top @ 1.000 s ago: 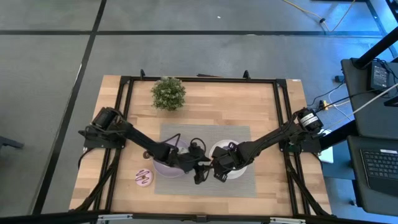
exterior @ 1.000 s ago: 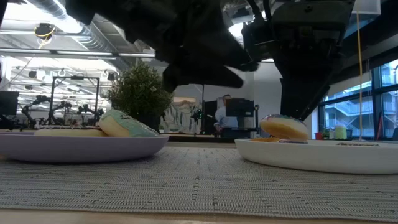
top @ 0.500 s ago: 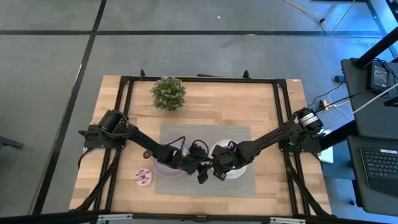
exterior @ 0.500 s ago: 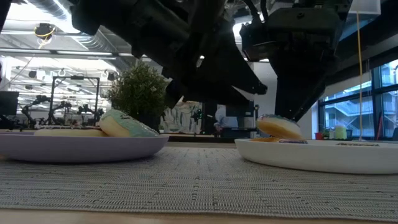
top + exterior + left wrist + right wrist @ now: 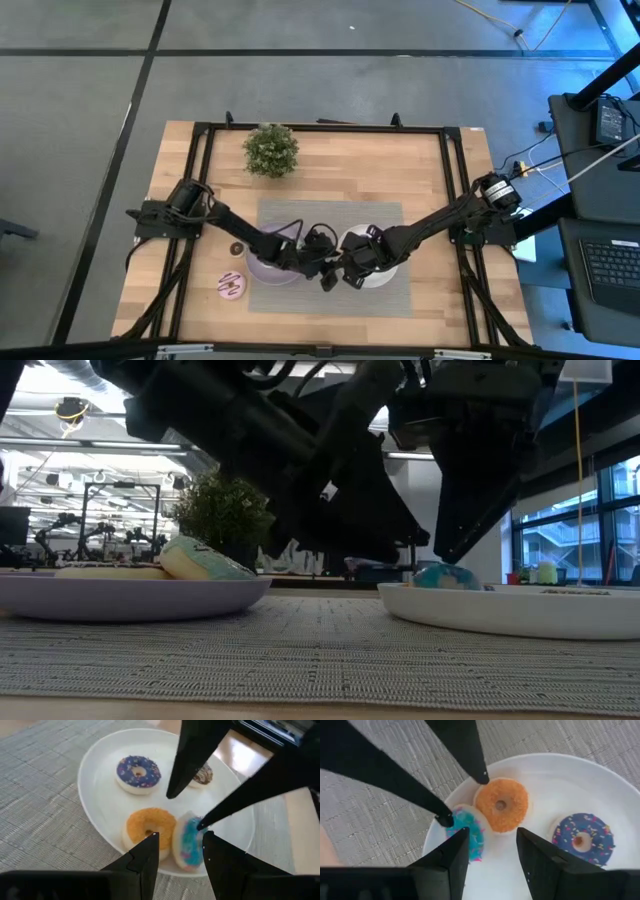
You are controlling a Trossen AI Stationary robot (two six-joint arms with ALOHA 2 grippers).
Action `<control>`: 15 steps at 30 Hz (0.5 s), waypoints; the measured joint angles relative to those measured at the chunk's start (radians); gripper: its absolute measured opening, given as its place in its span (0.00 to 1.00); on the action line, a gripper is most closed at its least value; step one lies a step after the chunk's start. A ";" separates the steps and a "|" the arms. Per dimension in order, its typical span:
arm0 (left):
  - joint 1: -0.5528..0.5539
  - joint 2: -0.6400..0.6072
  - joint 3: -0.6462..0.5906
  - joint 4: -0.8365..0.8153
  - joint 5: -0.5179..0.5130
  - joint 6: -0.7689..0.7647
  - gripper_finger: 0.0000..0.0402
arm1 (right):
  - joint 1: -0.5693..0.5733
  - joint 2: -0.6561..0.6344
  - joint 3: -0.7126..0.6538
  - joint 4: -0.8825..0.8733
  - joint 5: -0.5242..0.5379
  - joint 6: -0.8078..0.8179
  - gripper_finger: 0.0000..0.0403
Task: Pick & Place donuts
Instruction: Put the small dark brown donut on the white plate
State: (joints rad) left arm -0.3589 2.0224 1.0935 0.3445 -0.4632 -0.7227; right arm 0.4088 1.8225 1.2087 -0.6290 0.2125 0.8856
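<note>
The white plate (image 5: pixel 100 795) holds a dark blue sprinkled donut (image 5: pixel 138 772), a tiny brown one (image 5: pixel 203 775), an orange one (image 5: pixel 147 826) and a light blue one (image 5: pixel 187 845). The light blue donut stands tilted on its edge, leaning on the orange one. Both grippers meet over the plate's left part. My left gripper (image 5: pixel 180 837) is open, its fingers either side of the light blue donut. My right gripper (image 5: pixel 492 831) is open over the orange donut (image 5: pixel 502 805), with one finger beside the light blue donut (image 5: pixel 468 834). My left gripper has one fingertip (image 5: pixel 441 816) at the light blue donut's rim (image 5: pixel 454 822), slanting down from the table's left; I cannot tell whether it touches. My right gripper has one fingertip (image 5: pixel 212 816) at the same end of that rim (image 5: pixel 194 822); touch cannot be told either.
The lilac plate (image 5: pixel 130 598) stands left of the white one on the grey mat (image 5: pixel 300 650) and carries a green-iced donut (image 5: pixel 200 560) and a pale one (image 5: pixel 110 571). A pink donut (image 5: pixel 230 287) and a tiny brown one (image 5: pixel 236 248) lie on the wood. A potted plant (image 5: pixel 270 150) stands at the far side.
My left gripper has moved toward the table's right and down, to the white plate. In the low view, a donut that hung just above the plate under my right gripper has come down onto the plate, and it now shows blue icing.
</note>
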 joint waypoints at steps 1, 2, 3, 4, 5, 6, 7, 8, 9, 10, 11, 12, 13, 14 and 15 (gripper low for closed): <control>0.003 0.000 0.000 0.000 -0.002 0.000 0.36 | 0.000 0.000 0.000 -0.005 0.003 -0.001 0.41; 0.006 0.000 0.000 -0.002 -0.003 0.000 0.36 | 0.000 0.000 0.000 -0.009 0.004 -0.001 0.41; 0.008 0.000 0.000 -0.003 -0.001 0.000 0.36 | 0.000 0.000 0.000 -0.013 0.004 -0.001 0.41; 0.010 0.000 0.000 -0.002 0.004 0.000 0.36 | 0.000 0.000 0.000 -0.020 0.004 0.000 0.41; 0.012 0.000 0.000 -0.001 0.009 0.000 0.36 | 0.000 0.000 0.000 -0.032 0.004 0.001 0.41; 0.015 0.000 0.000 0.000 0.010 0.001 0.36 | 0.000 -0.001 0.000 -0.043 0.005 0.002 0.41; 0.015 0.000 0.000 0.001 0.010 0.003 0.36 | 0.000 -0.004 0.000 -0.048 0.005 0.002 0.41; 0.017 -0.002 0.000 0.001 0.012 0.008 0.36 | 0.000 -0.010 0.000 -0.050 0.005 0.002 0.41; 0.019 -0.006 0.000 -0.004 0.018 0.013 0.36 | 0.000 -0.021 0.000 -0.051 0.006 0.004 0.41; 0.021 -0.010 0.000 -0.004 0.026 0.019 0.36 | 0.000 -0.034 0.000 -0.051 0.020 0.005 0.41; 0.022 -0.013 0.000 -0.002 0.040 0.030 0.36 | 0.000 -0.049 0.000 -0.051 0.036 0.010 0.41; 0.023 -0.022 0.000 -0.011 0.046 0.047 0.36 | 0.000 -0.064 0.000 -0.053 0.057 0.012 0.41; 0.023 -0.034 -0.001 -0.025 0.046 0.063 0.36 | 0.001 -0.082 0.000 -0.056 0.079 0.014 0.41; 0.025 -0.049 -0.001 -0.031 0.045 0.079 0.36 | 0.001 -0.103 0.000 -0.056 0.101 0.015 0.41; 0.027 -0.071 -0.001 -0.053 0.042 0.096 0.36 | 0.002 -0.126 0.000 -0.060 0.120 0.015 0.41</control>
State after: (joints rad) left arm -0.3321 1.9512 1.0927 0.2919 -0.4216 -0.6266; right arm 0.4110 1.6964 1.2083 -0.6887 0.3323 0.9005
